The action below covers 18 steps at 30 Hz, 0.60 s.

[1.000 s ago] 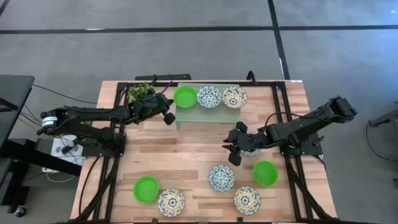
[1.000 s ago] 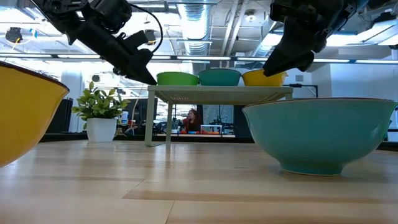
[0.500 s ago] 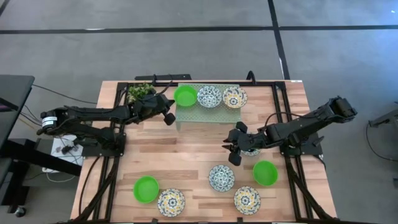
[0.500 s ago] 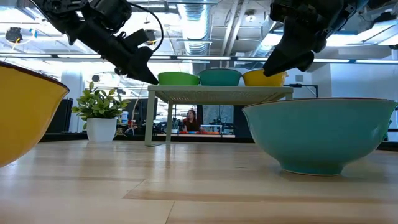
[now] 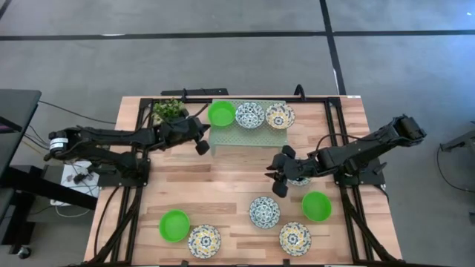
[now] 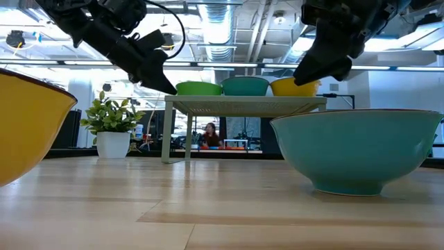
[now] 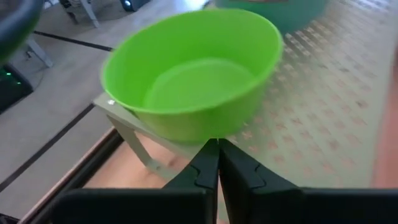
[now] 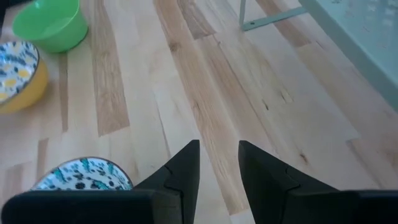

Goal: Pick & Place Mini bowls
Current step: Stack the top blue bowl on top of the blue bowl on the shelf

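Both arms are matte black, jointed, cable-trailed, each ending in a two-fingered pincer (image 5: 200,141).

The left arm is stretched across the table's rear left, its left gripper (image 5: 201,145) raised, with the 2 fingers (image 7: 208,163) pressed together. The right arm is bent inward at mid-right, its right gripper (image 5: 276,182) held with fingers (image 8: 186,163) parted.

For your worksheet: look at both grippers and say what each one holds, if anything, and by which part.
Nothing is held. The left gripper is shut and empty, just short of the green bowl on the rack. The right gripper is open over bare table.
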Tool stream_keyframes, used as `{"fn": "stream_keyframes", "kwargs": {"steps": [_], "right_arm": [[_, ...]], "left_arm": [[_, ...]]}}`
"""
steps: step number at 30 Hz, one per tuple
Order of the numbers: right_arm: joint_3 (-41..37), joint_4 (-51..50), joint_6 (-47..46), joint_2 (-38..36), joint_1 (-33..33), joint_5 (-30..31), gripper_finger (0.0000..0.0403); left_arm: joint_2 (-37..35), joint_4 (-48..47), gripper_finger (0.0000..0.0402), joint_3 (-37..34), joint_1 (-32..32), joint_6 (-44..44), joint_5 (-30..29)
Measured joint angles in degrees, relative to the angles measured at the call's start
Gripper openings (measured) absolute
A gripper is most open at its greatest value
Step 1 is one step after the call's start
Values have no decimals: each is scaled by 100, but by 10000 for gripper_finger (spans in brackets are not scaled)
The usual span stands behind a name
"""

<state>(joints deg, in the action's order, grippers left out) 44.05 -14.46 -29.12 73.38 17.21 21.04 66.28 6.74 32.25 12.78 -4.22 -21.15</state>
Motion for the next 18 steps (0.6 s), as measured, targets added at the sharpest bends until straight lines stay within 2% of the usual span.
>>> {"fn": "stream_keyframes", "kwargs": {"steps": [4, 10, 18], "right_arm": [[0, -2, -560, 0, 12, -15, 107], [-2, 2, -633, 0, 81, -17, 107], [-3, 356, -360, 0, -275, 123, 107]], "left_arm": [[-248, -407, 40, 0, -232, 11, -7], [-963, -542, 78, 4, -873, 2, 63], [-1751, -541, 86, 4, -1619, 11, 1373]]}}
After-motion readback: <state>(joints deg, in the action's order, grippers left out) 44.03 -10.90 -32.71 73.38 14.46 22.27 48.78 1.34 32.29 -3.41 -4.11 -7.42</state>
